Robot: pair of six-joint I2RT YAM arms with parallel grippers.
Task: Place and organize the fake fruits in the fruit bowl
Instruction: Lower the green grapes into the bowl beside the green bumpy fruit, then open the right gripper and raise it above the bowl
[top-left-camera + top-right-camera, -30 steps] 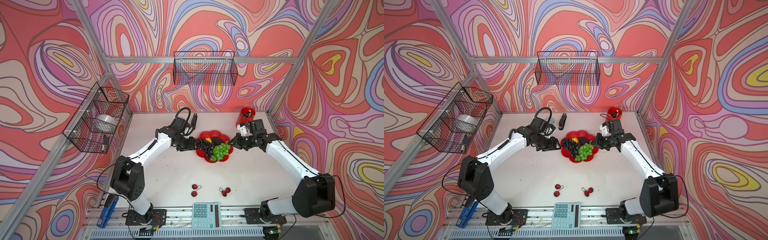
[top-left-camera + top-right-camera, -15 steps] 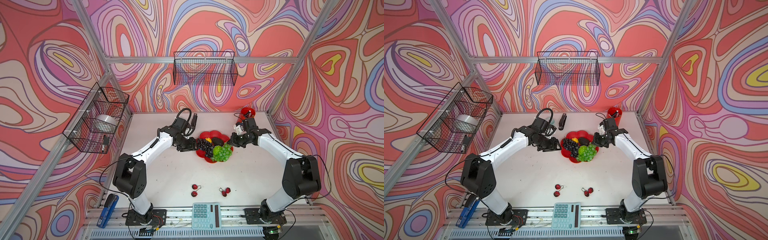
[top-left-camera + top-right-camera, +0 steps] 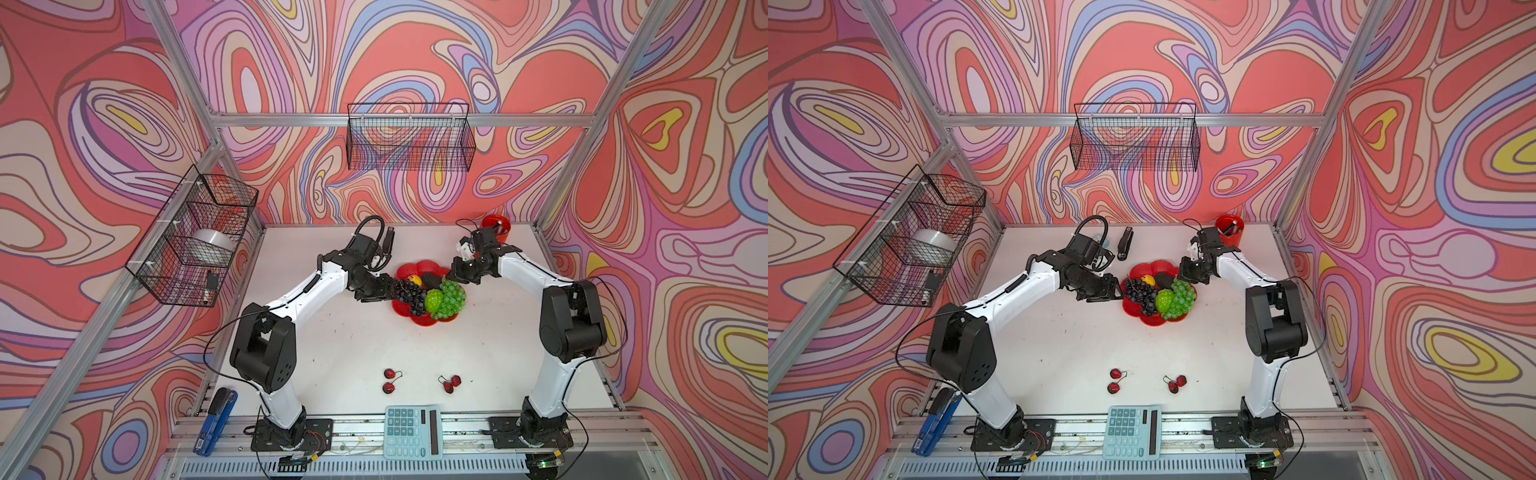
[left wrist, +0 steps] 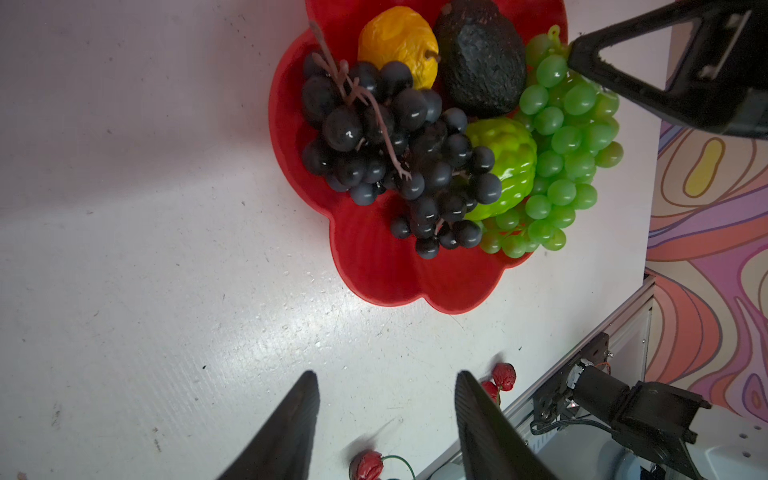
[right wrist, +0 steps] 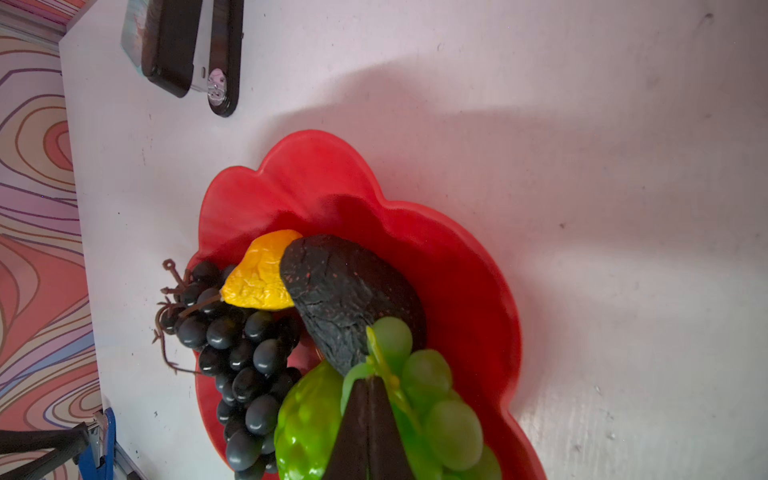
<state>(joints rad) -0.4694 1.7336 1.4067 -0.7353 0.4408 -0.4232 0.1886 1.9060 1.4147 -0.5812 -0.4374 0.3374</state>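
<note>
Fruit bowl [image 4: 374, 266] w/ 5 fruits [image 4: 482, 62]; 2 cherry pairs [image 3: 389, 373] on table [image 3: 332, 353].

Teal calculator [image 3: 412, 432] flat on the front rail, just past the white counter [image 3: 353, 353]. Black stapler [image 3: 1125, 243] lying near the back edge, left of middle. Red cup [image 3: 1230, 231] upright in the back right corner, dark items inside. Blue-and-black tool [image 3: 215, 419] beside the front left corner. 2 baskets: back wire basket [image 3: 410, 139] on the rear wall, left wire basket [image 3: 193, 237] holding a silvery roll [image 3: 212, 243].
</note>
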